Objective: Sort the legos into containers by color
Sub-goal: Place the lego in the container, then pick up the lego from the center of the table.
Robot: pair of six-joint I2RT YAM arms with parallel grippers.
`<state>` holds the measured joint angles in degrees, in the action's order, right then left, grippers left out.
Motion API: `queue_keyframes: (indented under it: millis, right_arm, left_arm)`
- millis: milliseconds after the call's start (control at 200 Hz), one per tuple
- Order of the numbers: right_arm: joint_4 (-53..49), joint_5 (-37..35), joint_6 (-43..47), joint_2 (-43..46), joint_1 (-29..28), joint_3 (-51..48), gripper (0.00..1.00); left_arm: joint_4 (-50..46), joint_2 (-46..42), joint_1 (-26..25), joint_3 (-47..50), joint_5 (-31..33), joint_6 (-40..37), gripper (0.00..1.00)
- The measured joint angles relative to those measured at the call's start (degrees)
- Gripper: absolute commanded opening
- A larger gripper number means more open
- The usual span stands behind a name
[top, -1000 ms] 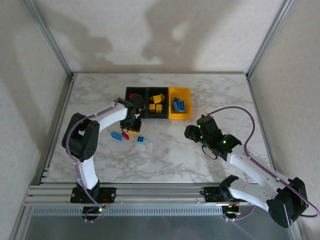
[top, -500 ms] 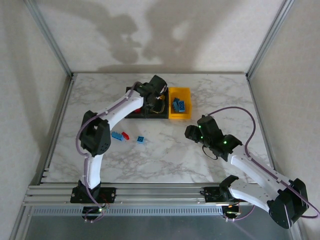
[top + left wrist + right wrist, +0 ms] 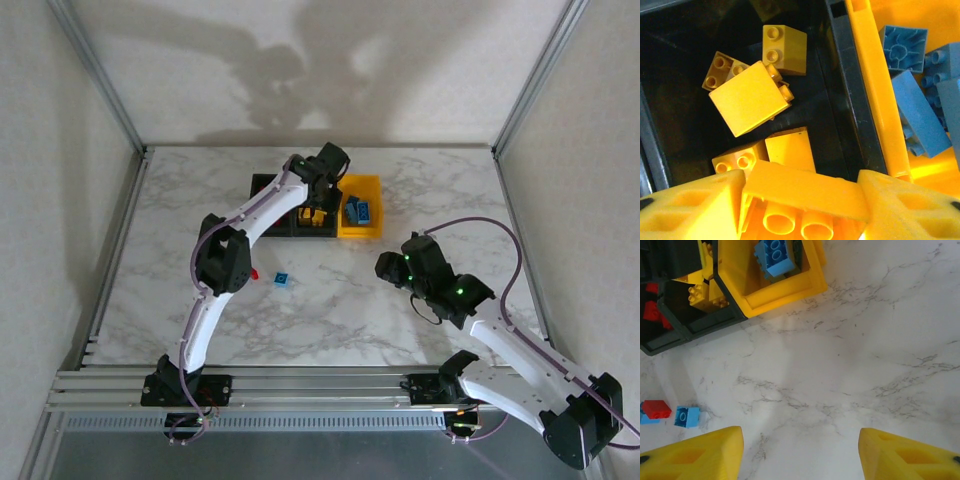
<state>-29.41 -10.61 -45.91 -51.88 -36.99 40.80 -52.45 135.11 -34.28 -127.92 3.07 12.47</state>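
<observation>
Left gripper [image 3: 801, 200]: yellow brick [image 3: 805, 186] between jaws, hold or release unclear | Risk: brick may clip wall of black bin [image 3: 842, 100], tumbling among blue bricks [image 3: 917, 115] in yellow bin [image 3: 872, 85].

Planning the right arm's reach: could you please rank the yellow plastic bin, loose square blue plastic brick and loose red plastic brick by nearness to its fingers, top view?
1. Yellow bin, just beyond the fingers.
2. Square blue brick, off leftward.
3. Red brick, farther left.
</observation>
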Motion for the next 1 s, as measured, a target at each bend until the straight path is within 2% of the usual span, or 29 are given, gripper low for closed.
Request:
queue_keyframes:
  millis: [225, 335, 441, 701, 846, 996]
  right_arm:
    - [-0.2, -0.1, 0.0, -0.1, 0.0, 0.0, 0.62]
    - [0.2, 0.2, 0.1, -1.1, 0.0, 0.0, 0.62]
    - [1.1, 1.1, 0.7, -2.8, 0.0, 0.0, 0.64]
    - [5.2, 5.0, 4.4, -9.5, -0.6, 1.9, 0.68]
    - [8.7, 7.5, 5.6, -15.5, -2.8, 4.7, 0.67]
    - [11.2, 9.4, 6.1, -25.8, -8.0, 10.1, 0.67]
  left_arm:
    - [0.0, -0.1, 0.0, -0.5, 0.3, 0.5, 0.73]
    - [1.3, -3.5, -0.1, 4.5, 0.3, 1.3, 0.73]
    - [3.8, -11.9, -0.2, 15.1, 0.3, 2.4, 0.74]
    - [12.2, -39.2, -0.2, 44.5, 1.6, 7.6, 0.78]
    - [15.9, -51.6, 0.6, 61.4, 2.3, 13.5, 0.77]
    - [18.0, -64.3, 3.5, 76.3, 1.8, 22.4, 0.75]
